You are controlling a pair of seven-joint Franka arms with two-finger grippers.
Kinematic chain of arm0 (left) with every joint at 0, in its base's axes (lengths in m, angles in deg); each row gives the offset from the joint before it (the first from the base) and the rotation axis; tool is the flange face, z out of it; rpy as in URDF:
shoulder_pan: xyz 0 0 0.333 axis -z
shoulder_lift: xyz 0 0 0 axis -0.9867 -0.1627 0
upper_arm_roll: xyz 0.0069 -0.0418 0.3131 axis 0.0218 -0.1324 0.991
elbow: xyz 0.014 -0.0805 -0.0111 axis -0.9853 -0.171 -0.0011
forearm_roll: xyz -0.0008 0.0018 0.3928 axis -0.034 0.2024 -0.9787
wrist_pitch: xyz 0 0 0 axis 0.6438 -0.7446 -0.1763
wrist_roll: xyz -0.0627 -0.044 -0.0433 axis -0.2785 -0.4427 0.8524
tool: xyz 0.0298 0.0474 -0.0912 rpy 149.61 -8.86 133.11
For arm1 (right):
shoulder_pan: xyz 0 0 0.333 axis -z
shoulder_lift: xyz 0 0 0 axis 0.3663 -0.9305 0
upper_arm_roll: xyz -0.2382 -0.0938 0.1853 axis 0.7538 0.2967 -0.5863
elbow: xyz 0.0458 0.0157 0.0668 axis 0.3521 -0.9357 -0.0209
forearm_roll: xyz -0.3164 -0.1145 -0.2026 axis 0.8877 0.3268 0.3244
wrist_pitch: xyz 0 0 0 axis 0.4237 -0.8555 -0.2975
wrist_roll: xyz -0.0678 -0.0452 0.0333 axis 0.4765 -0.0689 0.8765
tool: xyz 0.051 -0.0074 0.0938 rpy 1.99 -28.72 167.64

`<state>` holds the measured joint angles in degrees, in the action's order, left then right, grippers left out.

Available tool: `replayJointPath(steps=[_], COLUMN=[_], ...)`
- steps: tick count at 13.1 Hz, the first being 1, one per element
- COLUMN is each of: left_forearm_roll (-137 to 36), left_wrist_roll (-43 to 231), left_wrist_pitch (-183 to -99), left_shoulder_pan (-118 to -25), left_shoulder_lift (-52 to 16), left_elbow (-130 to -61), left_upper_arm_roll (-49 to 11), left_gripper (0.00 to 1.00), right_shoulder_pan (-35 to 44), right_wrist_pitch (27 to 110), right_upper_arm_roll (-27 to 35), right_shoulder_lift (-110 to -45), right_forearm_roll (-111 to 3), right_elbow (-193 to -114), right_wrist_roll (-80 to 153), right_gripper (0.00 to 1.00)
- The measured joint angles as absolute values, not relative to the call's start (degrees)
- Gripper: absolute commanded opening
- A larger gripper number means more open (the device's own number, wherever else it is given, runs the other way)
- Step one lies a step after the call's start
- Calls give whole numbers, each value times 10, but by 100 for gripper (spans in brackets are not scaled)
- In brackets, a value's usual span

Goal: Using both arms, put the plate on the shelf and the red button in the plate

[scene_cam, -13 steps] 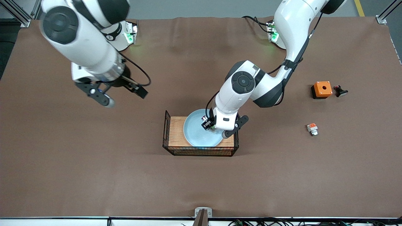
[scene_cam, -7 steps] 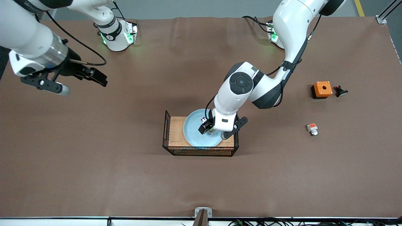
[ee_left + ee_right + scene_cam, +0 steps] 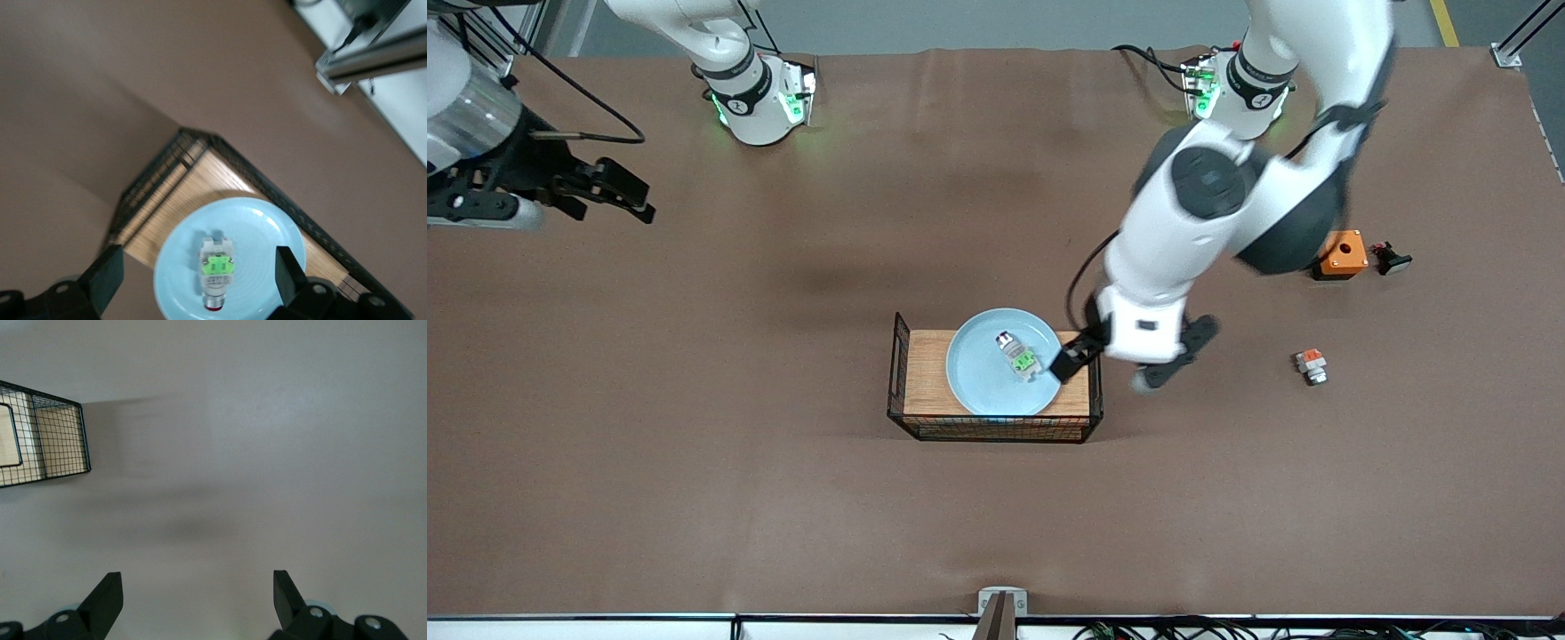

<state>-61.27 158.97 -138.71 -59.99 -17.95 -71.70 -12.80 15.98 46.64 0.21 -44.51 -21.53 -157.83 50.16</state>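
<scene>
Left gripper (image 3: 1107, 366) has let go and lifted off, now empty with fingers spread over the wire basket (image 3: 896, 373) edge toward the left arm's end. Red button (image 3: 1019, 355) lies on the plate (image 3: 974, 373), which sits in the basket. Right gripper (image 3: 551, 197), spread and empty, has pulled away toward the right arm's end of the table.

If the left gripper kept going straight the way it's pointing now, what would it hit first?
Most likely the plate in the wire basket, or the red button lying on it. The left gripper, open, frames both in its wrist view, though depth is hard to judge.
</scene>
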Motion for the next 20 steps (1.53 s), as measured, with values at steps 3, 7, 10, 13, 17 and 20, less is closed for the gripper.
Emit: replayJointPath(steps=[3,7,10,13,17,20], left_forearm_roll=[-614,-614,-614,-614,-614,-614], left_wrist_roll=[1508,1349,1268,1173,1050,979], left_wrist_pitch=[-1259,-1146,-1101,-1092,-1095,-1127], left_shoulder_pan=[-672,-764,-808,-833,-840,-840], left_shoulder_lift=[-83,-28,-17,1,53,103], left_elbow=[-717,-727,-737,-762,-827,-889], left_upper_arm_roll=[-126,-124,-124,-124,-113,-113], left_gripper=[100,100,100,100,100,100], right_shoulder_pan=[196,217,217,217,222,222], right_wrist_pitch=[467,466,457,456,457,437], right_upper_arm_roll=[2,2,-1,-1,-1,-1], right_shoulder_lift=[-436,-433,-433,-433,-436,-459], right_forearm_roll=[-215,-215,-215,-213,-209,-205], right_elbow=[-1579,-1566,-1534,-1530,-1514,-1468], right_wrist_roll=[456,435,435,435,435,435], right_gripper=[99,99,100,100,100,100])
